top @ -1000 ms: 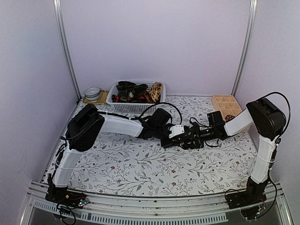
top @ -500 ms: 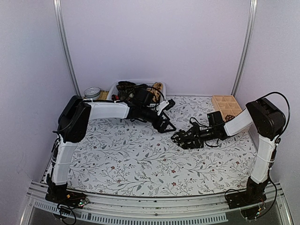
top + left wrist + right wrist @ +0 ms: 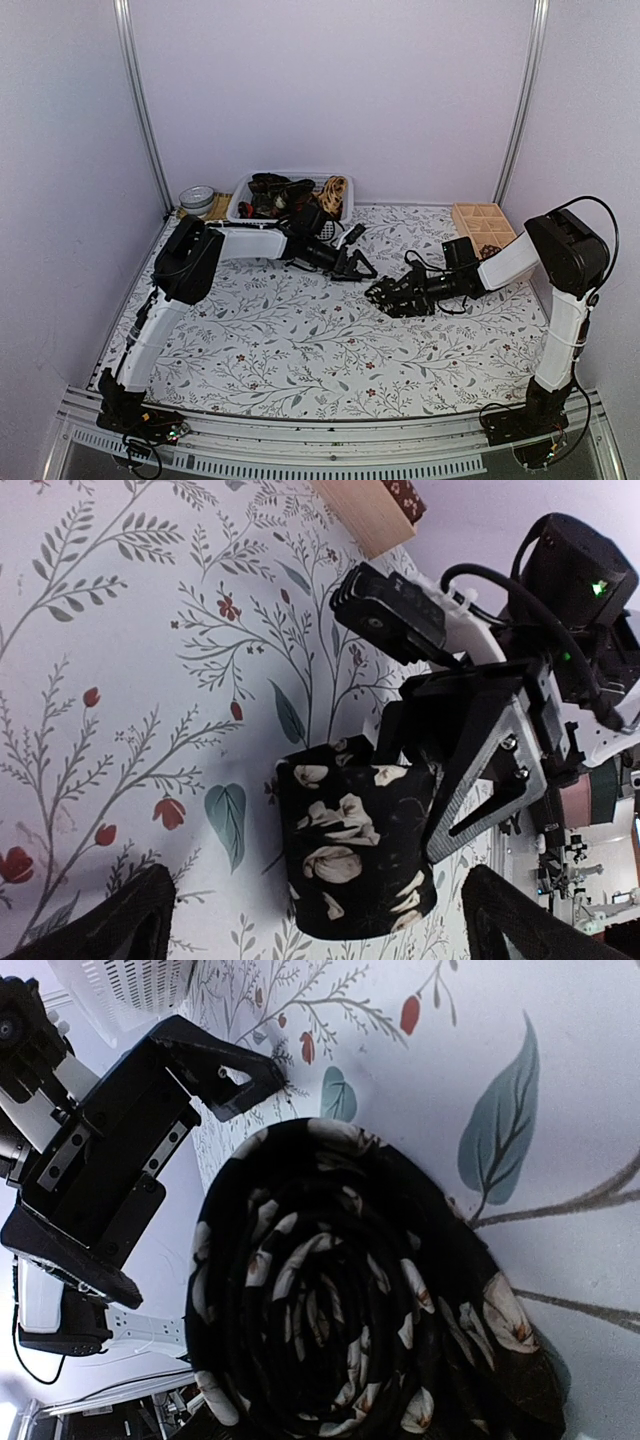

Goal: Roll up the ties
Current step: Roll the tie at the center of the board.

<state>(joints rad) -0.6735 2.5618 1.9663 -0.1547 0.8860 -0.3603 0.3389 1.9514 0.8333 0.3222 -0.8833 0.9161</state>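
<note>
From above, we see the left arm rise from its base at 7 o'clock of the table, bend at the elbow and run its forearm toward 3 o'clock, low over the floral tablecloth. The left gripper has its fingers spread wide and holds nothing. The right arm climbs from 5 o'clock, folds at its high elbow and sends its forearm toward 9 o'clock. The right gripper sits down at the cloth, at 4 o'clock of the left one, with a small gap between them. From this view we cannot tell what its dark fingers enclose.

A white basket heaped with ties stands at 11 o'clock of the left gripper, close behind that wrist. A stack of clear round bowls sits at the basket's 9 o'clock. A wooden compartment box sits at 1 o'clock of the right gripper.

In the left wrist view, a rolled tie, black with pale flowers, rests on the cloth. The right gripper pinches it, one of its fingers pressed against the roll's 3 o'clock side. Our own fingertips show at 7 and 5 o'clock, well apart and not touching the roll.

In the right wrist view, the roll's spiral end fills the frame from centre to 6 o'clock. A finger of the left gripper lies at 10 o'clock, apart from the roll, and a basket corner shows at 11 o'clock.
</note>
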